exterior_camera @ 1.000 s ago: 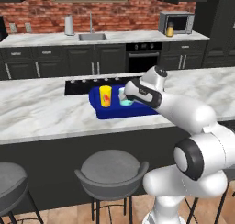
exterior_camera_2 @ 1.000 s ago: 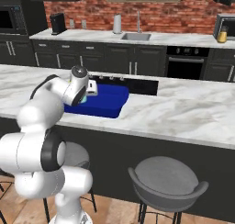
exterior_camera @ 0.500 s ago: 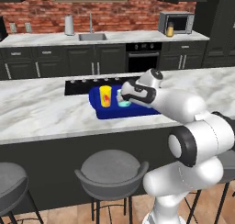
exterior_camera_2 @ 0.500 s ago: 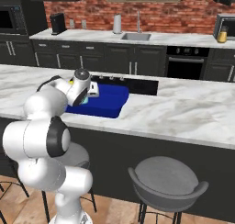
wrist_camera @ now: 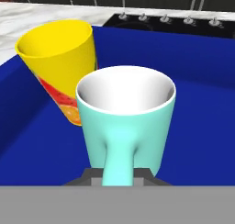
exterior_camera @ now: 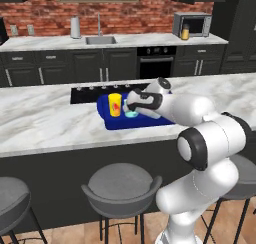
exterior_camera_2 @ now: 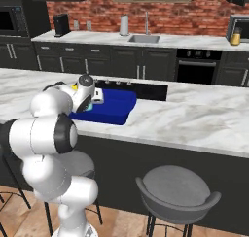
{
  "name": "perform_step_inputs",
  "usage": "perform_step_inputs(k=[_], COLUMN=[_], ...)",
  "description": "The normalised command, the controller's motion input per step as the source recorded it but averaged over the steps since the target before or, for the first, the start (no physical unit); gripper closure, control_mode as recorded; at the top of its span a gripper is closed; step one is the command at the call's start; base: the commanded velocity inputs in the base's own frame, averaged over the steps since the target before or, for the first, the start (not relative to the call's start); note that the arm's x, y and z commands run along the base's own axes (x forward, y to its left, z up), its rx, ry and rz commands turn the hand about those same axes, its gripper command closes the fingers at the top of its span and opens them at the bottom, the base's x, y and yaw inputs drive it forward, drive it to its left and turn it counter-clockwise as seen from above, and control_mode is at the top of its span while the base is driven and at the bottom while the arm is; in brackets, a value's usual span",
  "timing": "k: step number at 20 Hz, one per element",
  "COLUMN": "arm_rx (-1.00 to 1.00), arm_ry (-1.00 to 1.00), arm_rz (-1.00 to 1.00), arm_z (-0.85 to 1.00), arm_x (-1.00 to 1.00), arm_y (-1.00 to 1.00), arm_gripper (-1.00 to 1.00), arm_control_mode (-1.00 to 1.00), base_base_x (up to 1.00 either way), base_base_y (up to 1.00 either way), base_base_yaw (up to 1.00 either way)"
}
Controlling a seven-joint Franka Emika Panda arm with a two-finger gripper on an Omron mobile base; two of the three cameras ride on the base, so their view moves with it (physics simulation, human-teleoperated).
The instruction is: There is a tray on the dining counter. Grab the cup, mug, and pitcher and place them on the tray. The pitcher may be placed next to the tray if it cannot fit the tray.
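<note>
Arm rises from lower right of the left base view, elbow bent, forearm reaching toward frame centre. Hand sits low and roughly level, wrist pointing left in that view. Gripper at centre frame; in right base view, gripper at left of centre, behind the upper arm. Jaws nearly together, pinched on the mug handle, lower centre of hand view.

Teal mug, yellow cup, blue tray
</note>
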Motion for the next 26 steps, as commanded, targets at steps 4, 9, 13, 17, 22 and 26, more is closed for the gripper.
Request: perform_step_inputs(k=[4, 9, 13, 17, 22, 26], arm_rx=[0.0, 0.0, 0.0, 0.0, 0.0, 0.0], arm_ry=[0.01, 0.02, 0.03, 0.0, 0.0, 0.0], arm_rz=[0.0, 0.0, 0.0, 0.0, 0.0, 0.0], arm_z=[-0.13, -0.11, -0.02, 0.0, 0.0, 0.0], arm_x=[0.14, 0.11, 0.01, 0.0, 0.0, 0.0], arm_y=[0.12, 0.09, 0.04, 0.0, 0.0, 0.0], arm_gripper=[1.0, 1.0, -1.0, -1.0, -1.0, -1.0], arm_control_mode=[-1.0, -1.0, -1.0, -1.0, -1.0, -1.0], base_base_x=[0.0, 0.0, 0.0, 0.0, 0.0, 0.0], base_base_y=[0.0, 0.0, 0.0, 0.0, 0.0, 0.0], base_base_yaw=[0.0, 0.0, 0.0, 0.0, 0.0, 0.0])
